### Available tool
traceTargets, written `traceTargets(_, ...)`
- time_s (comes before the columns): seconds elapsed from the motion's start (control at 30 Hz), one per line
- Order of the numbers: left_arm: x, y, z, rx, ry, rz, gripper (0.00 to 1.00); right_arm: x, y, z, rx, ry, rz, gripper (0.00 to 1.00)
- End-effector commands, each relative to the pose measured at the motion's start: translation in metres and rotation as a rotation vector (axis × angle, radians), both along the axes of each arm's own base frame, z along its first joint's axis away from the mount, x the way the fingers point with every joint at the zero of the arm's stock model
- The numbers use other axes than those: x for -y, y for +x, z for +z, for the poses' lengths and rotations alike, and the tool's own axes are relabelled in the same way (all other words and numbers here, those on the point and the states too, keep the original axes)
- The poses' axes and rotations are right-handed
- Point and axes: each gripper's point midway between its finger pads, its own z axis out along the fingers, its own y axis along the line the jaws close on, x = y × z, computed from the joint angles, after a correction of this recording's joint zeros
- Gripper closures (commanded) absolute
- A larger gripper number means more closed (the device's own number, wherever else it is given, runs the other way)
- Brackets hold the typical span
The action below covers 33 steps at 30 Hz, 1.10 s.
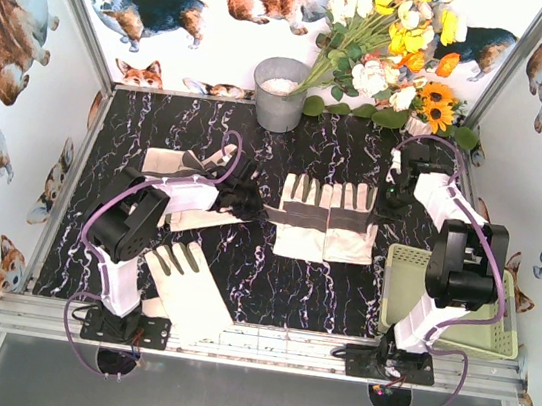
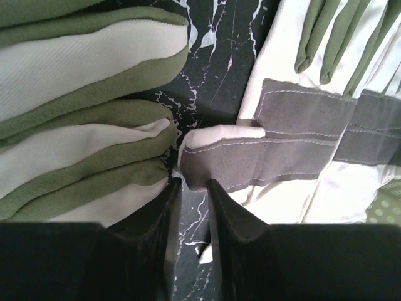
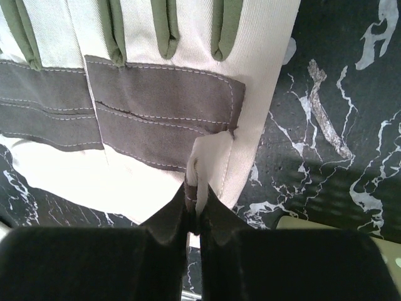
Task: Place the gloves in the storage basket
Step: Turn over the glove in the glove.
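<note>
Because the gloves (image 1: 183, 287) are soft, light and floppy, I take the middle glove (image 1: 324, 221) on the tabletop (image 1: 270, 284) by its edge. My right fingers (image 3: 195, 210) are pinched on a fold of cream cloth below the grey patch (image 3: 163, 106). My left fingers (image 1: 254, 202) stand narrowly apart, holding nothing, just beside its other side. I expect it to sag when lifted toward the storage basket (image 1: 399, 282) near on the right.

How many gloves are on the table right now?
4 gloves: two side by side at centre, one back-left under the left arm, one front-left. Another may hide beneath that arm.
</note>
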Motion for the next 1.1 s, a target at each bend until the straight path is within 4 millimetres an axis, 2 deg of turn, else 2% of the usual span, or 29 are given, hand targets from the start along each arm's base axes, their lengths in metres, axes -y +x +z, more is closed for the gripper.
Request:
traceTargets(0.0,0.011,0.010,0.025,0.062,-0.028,-0.027,0.74,0.000,0.015,0.039,0.108,-0.001,-0.004,1.00)
traceTargets(0.1,0.009,0.010,0.033,0.081,-0.004,-0.046,0.59,-0.003,0.015,0.050,0.115,0.020,-0.019,1.00)
traceTargets(0.2,0.005,0.009,0.039,0.095,0.010,-0.059,0.56,-0.004,0.012,0.057,0.110,0.027,-0.031,1.00)
traceTargets(0.47,0.002,0.007,0.030,0.084,0.032,-0.063,0.59,0.000,0.007,0.075,0.125,0.003,-0.040,1.00)
traceTargets(0.63,0.001,0.015,0.022,0.081,0.049,-0.059,0.60,-0.005,0.006,0.084,0.139,0.024,-0.040,1.00)
traceTargets(0.83,-0.006,0.024,0.011,0.066,0.043,-0.022,0.62,-0.010,0.004,0.082,0.126,0.036,-0.033,1.00)
traceTargets(1.07,-0.003,0.032,0.006,0.069,0.020,-0.032,0.67,-0.015,0.003,0.081,0.119,0.040,-0.022,1.00)
